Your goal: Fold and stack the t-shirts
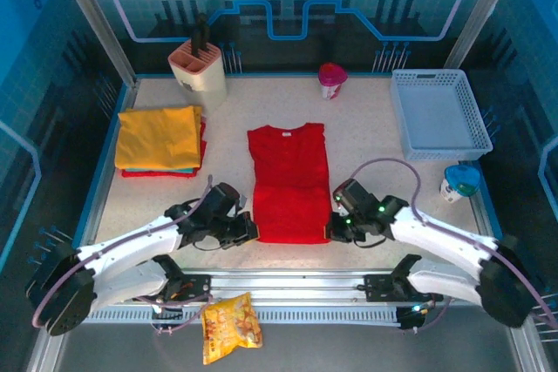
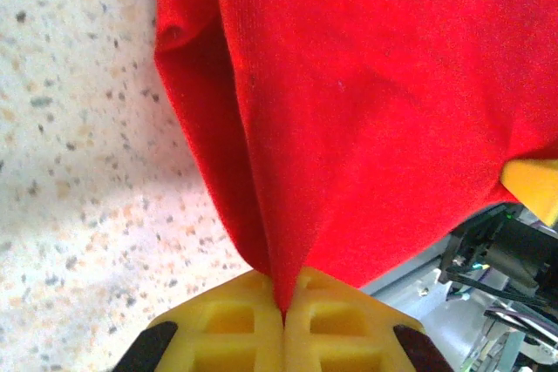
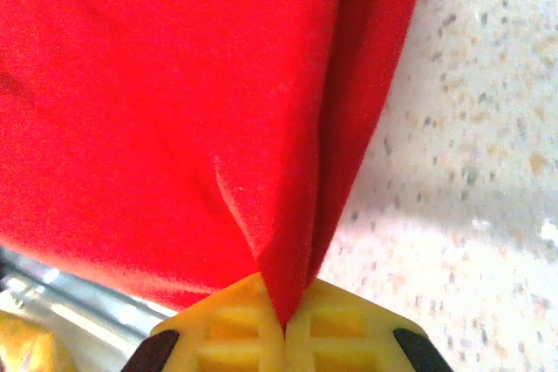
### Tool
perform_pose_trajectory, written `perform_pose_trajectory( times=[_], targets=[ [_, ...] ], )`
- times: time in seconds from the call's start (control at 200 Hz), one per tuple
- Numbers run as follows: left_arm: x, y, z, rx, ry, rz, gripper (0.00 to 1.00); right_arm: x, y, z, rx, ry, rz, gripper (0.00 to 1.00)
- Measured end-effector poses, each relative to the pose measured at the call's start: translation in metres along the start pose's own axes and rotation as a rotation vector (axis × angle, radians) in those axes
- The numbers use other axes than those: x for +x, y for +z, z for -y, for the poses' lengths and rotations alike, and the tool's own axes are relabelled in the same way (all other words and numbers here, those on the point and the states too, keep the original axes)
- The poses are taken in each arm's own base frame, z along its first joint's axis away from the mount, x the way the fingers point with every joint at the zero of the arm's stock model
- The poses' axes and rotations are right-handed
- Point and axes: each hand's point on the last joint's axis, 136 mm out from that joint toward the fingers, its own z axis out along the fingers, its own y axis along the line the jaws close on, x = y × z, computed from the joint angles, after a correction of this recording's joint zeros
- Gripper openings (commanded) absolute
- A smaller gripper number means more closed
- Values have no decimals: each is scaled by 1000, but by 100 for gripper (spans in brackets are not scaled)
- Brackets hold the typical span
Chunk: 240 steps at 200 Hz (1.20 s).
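Red shirt (image 1: 289, 182) pinched at both near corners, left hand (image 1: 251, 231) and right hand (image 1: 333, 230) clamped on its hem: lift level, together, and lay it squarely toward the collar.

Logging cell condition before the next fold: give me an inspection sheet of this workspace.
Surface: speckled white tabletop, no spills seen.
Job's things: bright red cloth t-shirt flat at centre, sides folded in; mustard yellow folded t-shirt tops a pile at left.
Clutter: light blue plastic lattice basket, pink cup, beige utensil holder, blue-white cup, yellow-orange snack bag by the near rail.
Grippers: left gripper and right gripper each shut on the red t-shirt's near corners.
Cables: lilac hoses loop along both arms.
Surroundings: blue-lit panel walls, metal frame.
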Motion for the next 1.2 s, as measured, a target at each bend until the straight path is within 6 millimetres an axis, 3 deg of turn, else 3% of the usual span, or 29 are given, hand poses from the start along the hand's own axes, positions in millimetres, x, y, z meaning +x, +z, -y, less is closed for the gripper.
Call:
perform_pose_trajectory(
  times=[0.11,0.235,0.44,0.69,0.956,1.201],
  targets=[
    [1,-8,3,-18,-14,8,5,-1,-20,0,-13,17,56,0],
    [-13,-25,31,-3,4,45,3,-13,-35,-4,8,34,73,0],
    [-62,-45,74,24,9,128,2,-57,-49,-13,28,52,115,0],
    [-120,-53,89,5,4,176,1,-125,-67,-37,-15,37,166,0],
    [-177,-47,95,-8,10,196,0,-194,-62,-50,-43,23,163,0],
    [-222,-48,112,-4,46,227,0,-232,-51,-56,-66,15,150,0]
  ],
)
